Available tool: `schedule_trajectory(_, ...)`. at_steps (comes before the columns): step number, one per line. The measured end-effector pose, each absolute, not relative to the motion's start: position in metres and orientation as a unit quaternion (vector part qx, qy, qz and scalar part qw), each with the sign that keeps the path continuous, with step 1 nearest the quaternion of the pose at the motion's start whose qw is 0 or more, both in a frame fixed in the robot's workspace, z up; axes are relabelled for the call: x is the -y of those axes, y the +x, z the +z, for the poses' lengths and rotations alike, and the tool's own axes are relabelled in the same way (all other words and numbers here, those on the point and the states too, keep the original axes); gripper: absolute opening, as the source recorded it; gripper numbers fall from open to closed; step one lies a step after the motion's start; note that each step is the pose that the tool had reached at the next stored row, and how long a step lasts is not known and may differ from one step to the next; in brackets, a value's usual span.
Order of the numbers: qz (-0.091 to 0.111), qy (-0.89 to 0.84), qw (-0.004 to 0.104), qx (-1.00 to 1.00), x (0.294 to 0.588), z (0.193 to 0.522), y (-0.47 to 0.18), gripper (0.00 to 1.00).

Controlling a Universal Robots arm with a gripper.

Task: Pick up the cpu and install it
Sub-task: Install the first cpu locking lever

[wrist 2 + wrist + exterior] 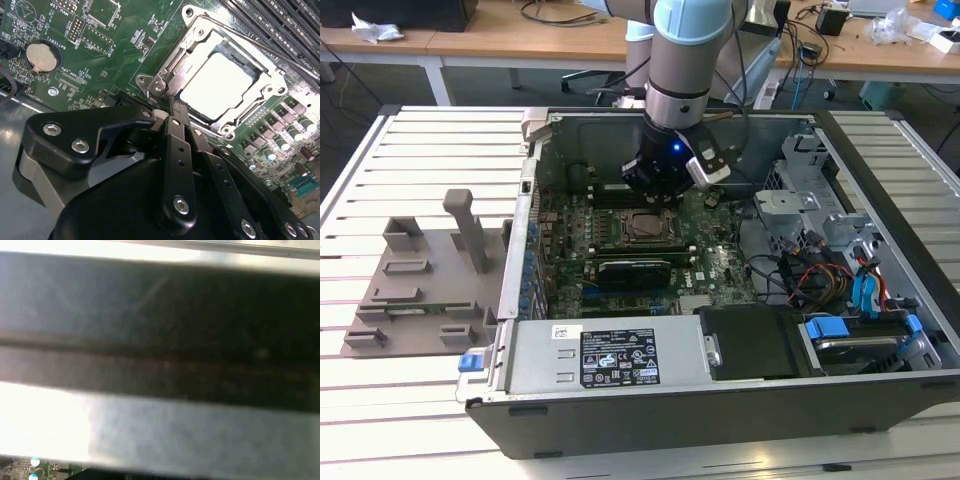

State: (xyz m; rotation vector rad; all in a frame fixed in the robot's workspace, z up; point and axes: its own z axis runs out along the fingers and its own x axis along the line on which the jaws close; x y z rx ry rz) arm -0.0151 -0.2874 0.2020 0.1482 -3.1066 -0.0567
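Slatted table [380, 150] holds the computer case [720, 400]; cpu [225, 85] seated, end effector [167, 107] seemingly closed.

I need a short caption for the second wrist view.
The cpu sits in the socket frame; the gripper hovers beside it.

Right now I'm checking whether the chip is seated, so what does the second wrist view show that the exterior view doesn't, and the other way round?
The second wrist view alone shows, close up, the cpu lying flat inside the socket frame, its silvery top bare, a coin battery on the board, and the gripper near the frame's corner. The exterior view alone shows the whole computer case, the grey fixture on the exterior view's left, and the arm reaching down into the case. Both share the green motherboard and the socket.
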Motion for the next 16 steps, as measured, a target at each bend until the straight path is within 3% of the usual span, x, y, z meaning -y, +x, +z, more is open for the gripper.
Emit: schedule_trajectory(16,-0.016,0.048,0.015,0.999,0.287,0.211,-0.015,0.11)
